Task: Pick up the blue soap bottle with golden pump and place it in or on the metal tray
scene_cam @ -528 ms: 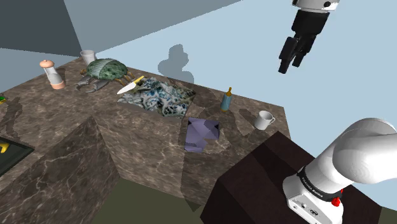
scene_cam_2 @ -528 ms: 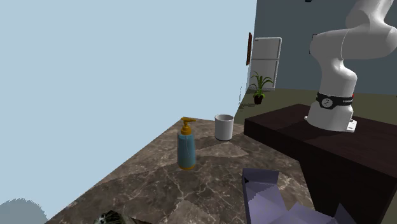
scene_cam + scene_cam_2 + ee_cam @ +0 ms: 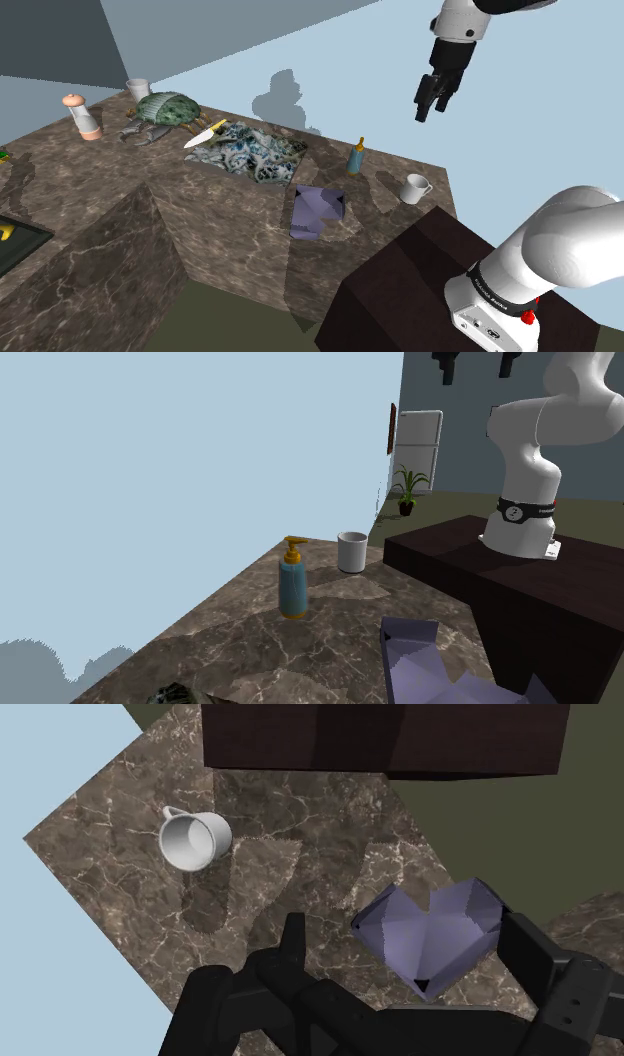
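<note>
Blue soap bottle with golden pump (image 3: 355,158) stands upright on the tabletop (image 3: 220,215), untouched.

From my seat, the second exterior view has the bottle (image 3: 292,583) close to the pale blue wall, with a white mug (image 3: 351,551) near it toward the stand. In the shoulder view it sits between that mug (image 3: 415,188) and a rectangular tray with a mottled blue-and-white surface (image 3: 250,151), where a knife (image 3: 205,134) lies across one corner. A crumpled purple object (image 3: 318,210) lies nearer the tabletop's front edge. The gripper (image 3: 430,104) hangs high over the tabletop, well apart from the bottle. In the wrist view I see its fingers (image 3: 292,939) standing apart with nothing between them, the mug (image 3: 193,840) and purple object (image 3: 430,929) far below.
</note>
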`<state>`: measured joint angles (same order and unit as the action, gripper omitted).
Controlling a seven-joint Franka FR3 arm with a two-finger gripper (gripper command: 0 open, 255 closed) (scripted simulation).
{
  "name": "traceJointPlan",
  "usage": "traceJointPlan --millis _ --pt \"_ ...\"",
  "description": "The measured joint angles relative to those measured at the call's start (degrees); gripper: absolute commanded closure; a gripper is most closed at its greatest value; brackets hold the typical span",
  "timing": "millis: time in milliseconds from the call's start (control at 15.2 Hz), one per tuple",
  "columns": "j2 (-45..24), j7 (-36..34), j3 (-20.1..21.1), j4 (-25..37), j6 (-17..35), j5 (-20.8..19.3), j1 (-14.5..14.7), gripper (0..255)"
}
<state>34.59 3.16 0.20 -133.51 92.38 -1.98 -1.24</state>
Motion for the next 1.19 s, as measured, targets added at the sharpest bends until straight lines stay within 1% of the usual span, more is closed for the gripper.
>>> traceJointPlan --millis 264,660,1188 --pt "-7.09 2.40 -1.54 -0.12 6.57 -1.38 -0.61 0" --pt "-18.93 5.70 -3.46 3.38 14.07 -2.86 -1.43 0" --pt "-35.75 10.14 -5.45 11.05 22.24 -3.73 -2.74 0"
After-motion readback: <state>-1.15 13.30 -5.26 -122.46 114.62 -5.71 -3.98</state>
